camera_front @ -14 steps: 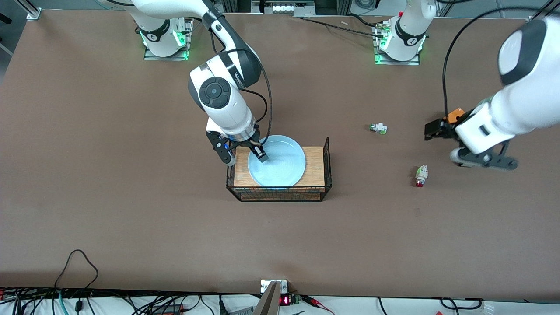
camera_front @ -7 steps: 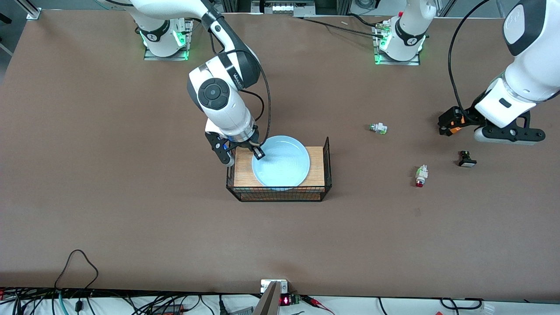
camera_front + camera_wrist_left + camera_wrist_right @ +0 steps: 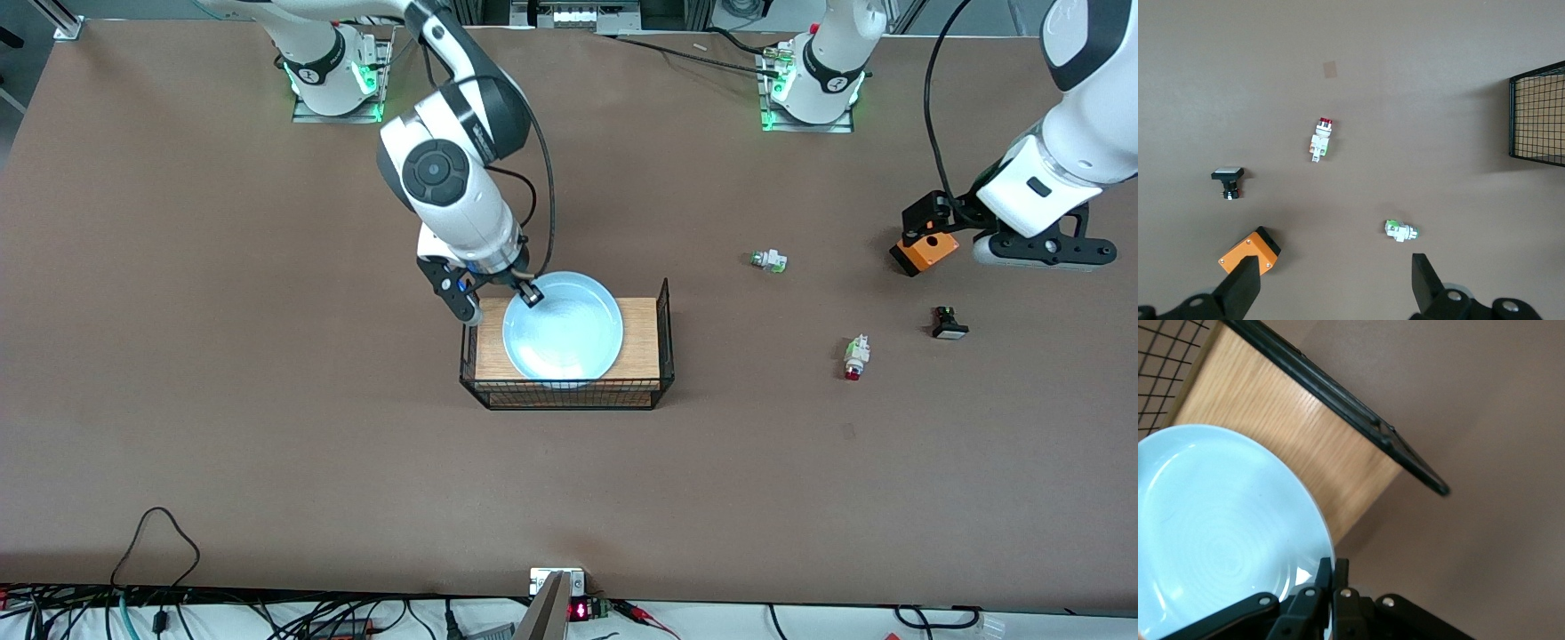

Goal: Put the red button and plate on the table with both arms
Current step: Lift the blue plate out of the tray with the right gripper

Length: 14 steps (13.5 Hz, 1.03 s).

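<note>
While wire basket (image 3: 662, 331) walls ring the plate (image 3: 569, 342), buttons lie apart.

Red button (image 3: 854, 358): small whitish-grey switch body with red cap, lying on its side on the brown table (image 3: 267, 400) toward the left arm's end, cap end pointing toward the front camera; nothing touches it. Plate (image 3: 562, 331): round, pale light-blue, shallow with raised rim, sitting over the wooden board inside the black wire basket near the table's middle. The right gripper (image 3: 529, 296) is clamped on the plate's rim at the edge farthest from the front camera.
</note>
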{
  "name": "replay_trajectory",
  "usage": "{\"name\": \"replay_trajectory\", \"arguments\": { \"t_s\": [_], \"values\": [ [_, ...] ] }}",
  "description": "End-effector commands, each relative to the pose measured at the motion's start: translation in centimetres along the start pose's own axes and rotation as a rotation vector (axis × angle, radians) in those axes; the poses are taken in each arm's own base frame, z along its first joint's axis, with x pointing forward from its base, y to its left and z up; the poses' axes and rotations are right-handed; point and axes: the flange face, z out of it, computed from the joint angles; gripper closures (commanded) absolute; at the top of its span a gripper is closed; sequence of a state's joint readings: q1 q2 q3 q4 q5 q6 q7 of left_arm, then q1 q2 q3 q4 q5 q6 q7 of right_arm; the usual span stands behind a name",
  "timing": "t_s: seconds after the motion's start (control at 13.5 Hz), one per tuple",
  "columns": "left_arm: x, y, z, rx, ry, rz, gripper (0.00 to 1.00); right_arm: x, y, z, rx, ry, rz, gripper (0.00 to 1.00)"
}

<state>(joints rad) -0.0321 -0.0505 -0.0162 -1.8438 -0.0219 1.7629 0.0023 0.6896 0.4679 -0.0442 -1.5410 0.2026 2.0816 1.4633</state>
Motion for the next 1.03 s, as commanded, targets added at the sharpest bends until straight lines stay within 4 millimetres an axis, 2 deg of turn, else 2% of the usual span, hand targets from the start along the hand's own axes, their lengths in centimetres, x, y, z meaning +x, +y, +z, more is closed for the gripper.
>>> {"name": "replay_trajectory", "arguments": {
  "t_s": [0.0, 0.07, 0.22, 0.37, 0.44, 0.67, 0.81, 0.96],
  "values": [
    [-0.3, -0.2, -0.5, -0.01, -0.003, 0.023, 0.0, -0.6, 0.9, -5.2, 0.002, -0.052, 0.007, 1.0],
    [-0.3, 0.1, -0.4, -0.01, -0.003, 0.028, 0.0, -0.7, 1.3, -7.0, 0.009, -0.056, 0.004, 1.0],
    [-0.2, 0.4, -0.9, -0.009, 0.007, 0.033, 0.0, 0.2, 2.1, -10.1, 0.022, -0.07, 0.02, 1.0],
    [-0.2, 0.6, -1.0, -0.009, 0.007, 0.034, 0.0, 1.1, 2.2, -14.4, 0.088, -0.111, 0.008, 1.0],
    [-0.2, 0.7, -1.0, -0.009, 0.007, 0.036, 0.0, 2.1, 2.3, -15.3, 0.092, -0.117, 0.013, 1.0],
    [-0.2, 1.0, -1.1, -0.009, 0.01, 0.04, 0.0, 7.1, 2.8, -18.6, 0.129, -0.139, -0.044, 1.0],
    [-0.2, 1.1, -1.1, -0.007, 0.01, 0.042, 0.0, 12.9, 3.9, -19.8, 0.166, -0.137, -0.078, 1.0],
    [-0.2, 1.2, -1.3, -0.007, 0.013, 0.044, 0.0, 17.1, 5.4, -20.0, 0.147, -0.135, -0.144, 1.0]
  ]
}}
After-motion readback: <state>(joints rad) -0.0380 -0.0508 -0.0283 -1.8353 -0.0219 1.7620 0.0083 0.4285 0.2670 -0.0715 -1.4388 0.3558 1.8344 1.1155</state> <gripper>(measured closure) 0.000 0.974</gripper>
